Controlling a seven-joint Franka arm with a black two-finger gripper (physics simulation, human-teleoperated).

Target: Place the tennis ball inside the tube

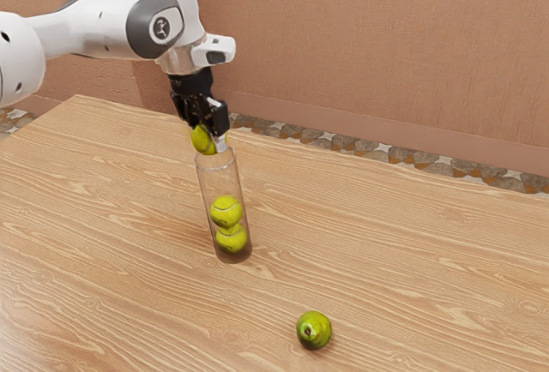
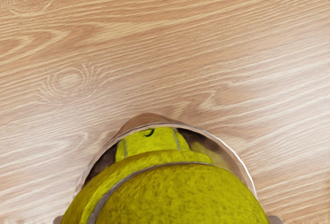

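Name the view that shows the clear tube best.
The exterior view: it shows the tube from rim to base, with balls inside. The wrist view shows part of its rim, beyond the held ball.

We can read no words, brand names or numbers in either view. What we do see comes down to two marks. In the exterior view, our white arm (image 1: 81,27) bears a small round emblem (image 1: 161,27) on the joint above the hand, set against a pale face edged in dark grey; we make out a dark disc with a light figure in it, too small for us to tell as letters. In the wrist view, a tennis ball (image 2: 149,146) inside the tube (image 2: 147,118) carries a short, curved dark mark (image 2: 149,132), partly cut off, which we cannot tell as any letter or number.
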